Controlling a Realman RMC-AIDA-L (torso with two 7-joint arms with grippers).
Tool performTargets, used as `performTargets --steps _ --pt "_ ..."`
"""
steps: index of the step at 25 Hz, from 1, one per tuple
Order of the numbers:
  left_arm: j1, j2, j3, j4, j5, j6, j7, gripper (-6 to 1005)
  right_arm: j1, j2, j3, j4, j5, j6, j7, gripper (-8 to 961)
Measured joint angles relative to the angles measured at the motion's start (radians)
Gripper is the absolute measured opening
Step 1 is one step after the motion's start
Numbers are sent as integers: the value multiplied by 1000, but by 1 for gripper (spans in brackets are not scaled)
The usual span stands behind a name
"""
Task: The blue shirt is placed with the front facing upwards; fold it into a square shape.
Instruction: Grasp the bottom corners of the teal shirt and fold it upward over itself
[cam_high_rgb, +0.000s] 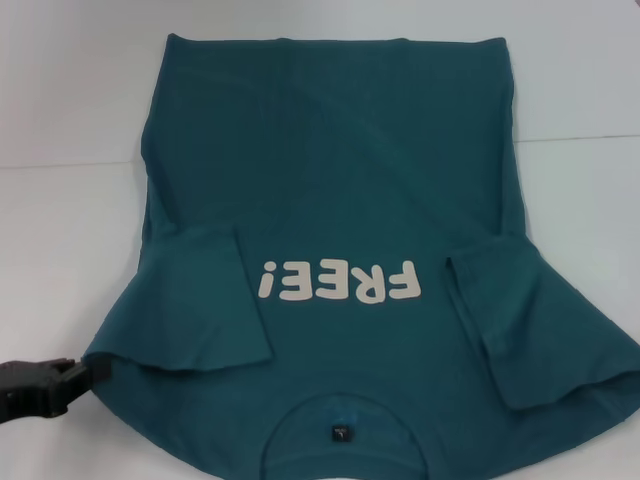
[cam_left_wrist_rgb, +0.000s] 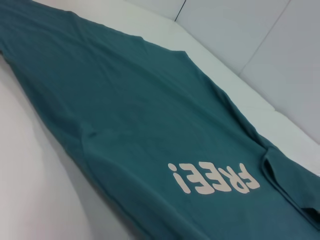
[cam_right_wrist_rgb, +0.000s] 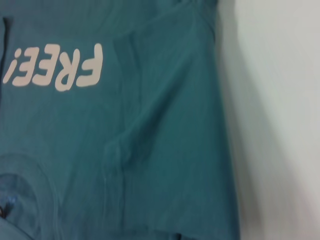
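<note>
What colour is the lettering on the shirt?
Off-white, on the blue shirt; clearest in the head view.

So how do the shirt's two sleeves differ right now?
Both are folded in onto the chest either side of the FREE! print, but not alike. The left sleeve lies as a wide flap reaching close to the print, with the left claw at its outer corner. The right sleeve makes a narrower fold that stops further from the print, with the right claw at its outer corner. Both are the same plain teal as the shirt.
</note>
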Motion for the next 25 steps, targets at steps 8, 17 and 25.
performTargets --steps 8,17,25 --pt "51 -13 -3 28 -42 83 -11 28 -11 -11 100 -10 15 -78 -27 23" --pt "135 -13 -16 64 -97 168 -13 28 -86 -18 125 -19 73 -125 -53 28" --pt "158 -14 -28 56 -104 215 -13 28 -149 -11 132 -17 90 -141 -70 32"
